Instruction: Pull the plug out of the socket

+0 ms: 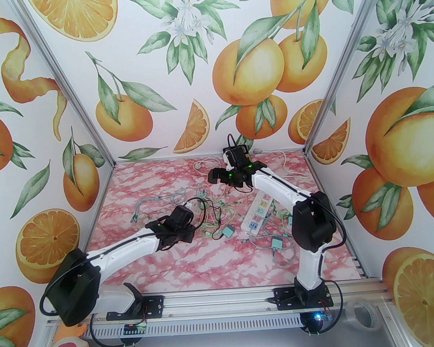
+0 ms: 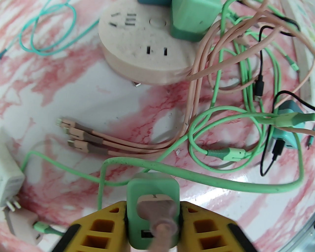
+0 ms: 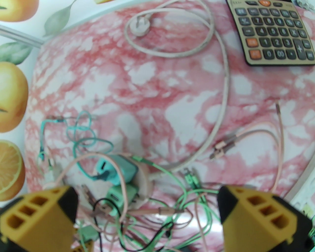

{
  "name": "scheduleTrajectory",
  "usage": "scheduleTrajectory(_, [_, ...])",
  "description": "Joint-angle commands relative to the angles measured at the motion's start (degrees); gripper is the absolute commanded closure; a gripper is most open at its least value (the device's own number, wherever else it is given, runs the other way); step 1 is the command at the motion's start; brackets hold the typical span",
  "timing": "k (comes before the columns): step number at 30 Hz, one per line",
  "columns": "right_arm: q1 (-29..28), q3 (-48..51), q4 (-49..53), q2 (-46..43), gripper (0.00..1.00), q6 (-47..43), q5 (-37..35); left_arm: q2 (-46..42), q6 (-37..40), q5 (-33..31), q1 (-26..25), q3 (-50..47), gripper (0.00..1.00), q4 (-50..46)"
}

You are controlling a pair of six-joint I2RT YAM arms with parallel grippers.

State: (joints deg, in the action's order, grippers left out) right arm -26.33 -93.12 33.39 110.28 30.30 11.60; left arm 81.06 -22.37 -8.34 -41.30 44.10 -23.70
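**GREEN PLUG point(image 2: 152, 187) CLEAR OF ROUND SOCKET point(image 2: 145, 49)**

1. L gripper point(image 2: 152, 205): closed on the green plug. The yellow fingers point(image 2: 98, 228) sit one per side, w/ pads against the plug's side faces. The plug is held upright btw. them, above the table point(image 1: 208, 265) and not touching it. A pink cable point(image 2: 160, 221) is seated in the plug's front recess, and a USB port point(image 2: 145, 233) shows just below it.

2. Round socket: beige, lying flat on the table ahead of the L gripper. It is apart from the green plug, w/ bare table and loose leads btw. them. Two slots show on its near side. On its far side sit a 2nd green block point(image 2: 194, 19) and a teal block point(image 3: 115, 169), both touching the socket top.

3. R gripper point(image 3: 147, 196): jaws wide, gripping nothing. It hangs over the round socket and the cable tangle.

4. Other items:
   - Three-head pink lead point(image 2: 83, 140): flat on the table btw. plug and socket.
   - Green leads point(image 2: 221, 118) and black lead point(image 2: 262, 81): tangled to the right of the socket.
   - White power strip point(image 1: 258, 212): beside the R arm, right of the tangle.
   - Calculator point(image 3: 273, 32): toward the rear of the table.
   - White cord point(image 3: 172, 49): looped near the calculator.
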Motion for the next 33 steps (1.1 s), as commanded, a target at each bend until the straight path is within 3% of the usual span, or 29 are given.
scheduleTrajectory(1, [-0.47,-1.24,1.62,0.85,0.00,-1.04,-0.17,-0.98,0.39,0.23,-0.27,0.71,0.26,1.46])
scheduleTrajectory(3, [-0.67,-1.12,1.62,0.79,0.00,-0.99,-0.08,-2.49,1.02,-0.90,0.05,1.88,0.14,-0.41])
scheduleTrajectory(6, [-1.52,-1.27,1.63,1.13,0.00,-0.62,0.01,-5.16,2.25,-0.35,2.65,4.56,0.06,-2.96])
scheduleTrajectory(12, [-4.71,-1.37,2.77,1.17,0.00,-0.07,-1.40,-5.32,4.25,9.12,12.73,12.73,0.07,-4.12])
scheduleTrajectory(21, [-10.28,-3.67,8.43,1.17,0.00,2.64,-11.10,4.39,1.92,16.16,24.18,19.16,0.10,2.28])
scheduleTrajectory(27, [-13.06,-6.85,13.11,4.85,0.00,6.50,-11.17,12.81,0.14,19.46,27.29,20.22,0.13,5.58])
scheduleTrajectory(29, [-13.99,-6.91,13.84,5.63,0.05,7.37,-11.67,14.13,0.28,20.12,27.41,20.14,0.13,6.19])
scheduleTrajectory(33, [-14.53,-7.17,14.32,7.55,0.29,10.98,-10.28,15.36,0.52,21.22,27.76,19.65,0.13,7.24])
